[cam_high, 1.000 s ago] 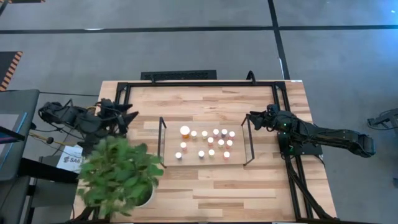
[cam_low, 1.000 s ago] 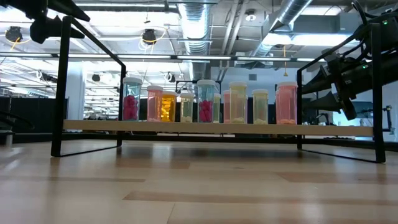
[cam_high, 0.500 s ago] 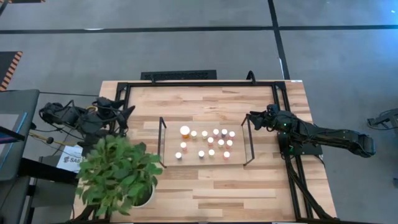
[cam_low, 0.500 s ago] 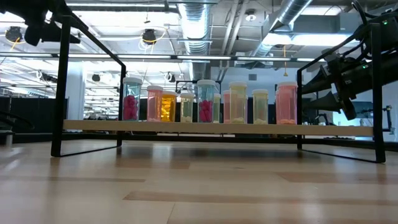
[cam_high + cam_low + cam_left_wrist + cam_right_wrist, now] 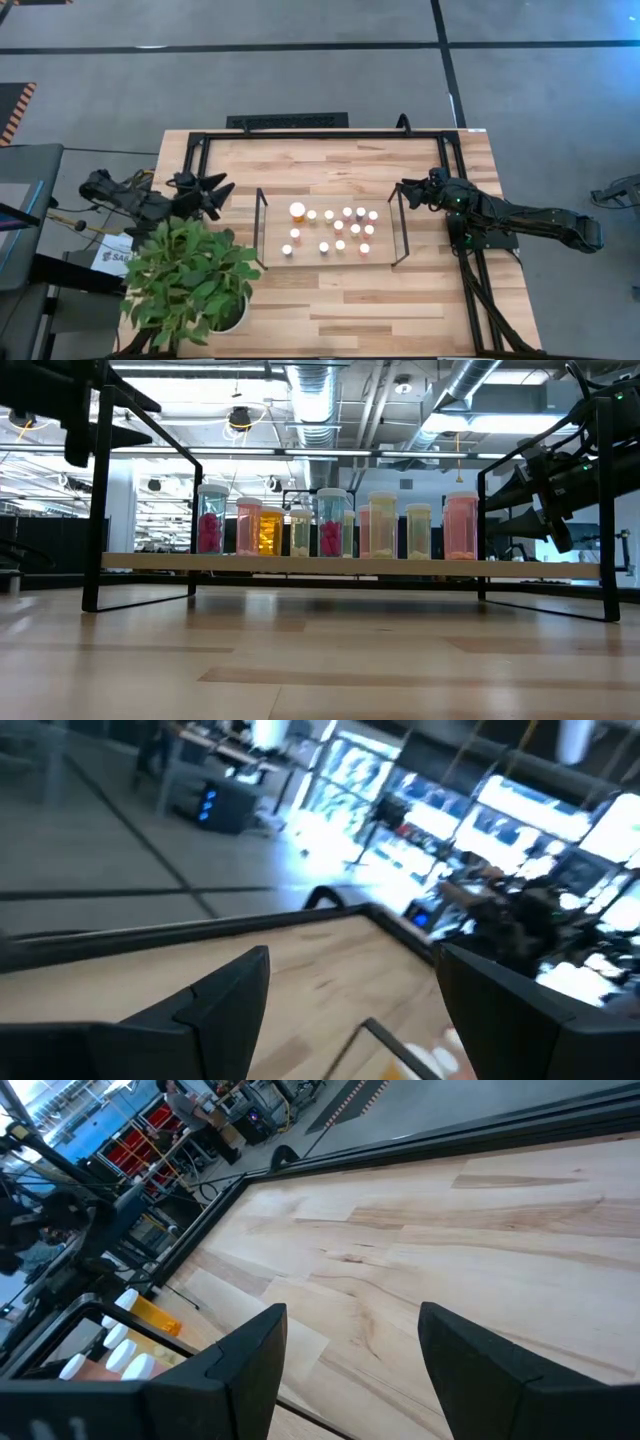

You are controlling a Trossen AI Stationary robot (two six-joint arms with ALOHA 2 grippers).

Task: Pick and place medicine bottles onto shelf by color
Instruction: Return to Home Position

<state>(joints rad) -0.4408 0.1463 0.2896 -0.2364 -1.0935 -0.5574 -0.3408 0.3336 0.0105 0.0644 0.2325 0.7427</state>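
Note:
About a dozen small white-capped medicine bottles [image 5: 330, 228] stand upright on the light-wood shelf [image 5: 275, 215], between its two black wire ends. In the low view the bottles [image 5: 330, 525] show pink, orange, yellowish and red contents. One larger bottle [image 5: 297, 211] stands at the shelf's far left. My left gripper [image 5: 222, 193] is open and empty, off the shelf's left end, its fingers pointing toward the shelf. My right gripper [image 5: 404, 190] is open and empty at the shelf's right end; its wrist view shows some bottles [image 5: 110, 1355].
A potted green plant [image 5: 190, 285] stands at the table's near left corner, close under my left arm. A larger black frame [image 5: 300, 133] runs round the table. Bare wood lies on the far side of the shelf and on its near side.
My left gripper has drawn back a little toward the table's left edge and then reached toward the shelf's left end. In the low view it has come lower. My right arm has kept still.

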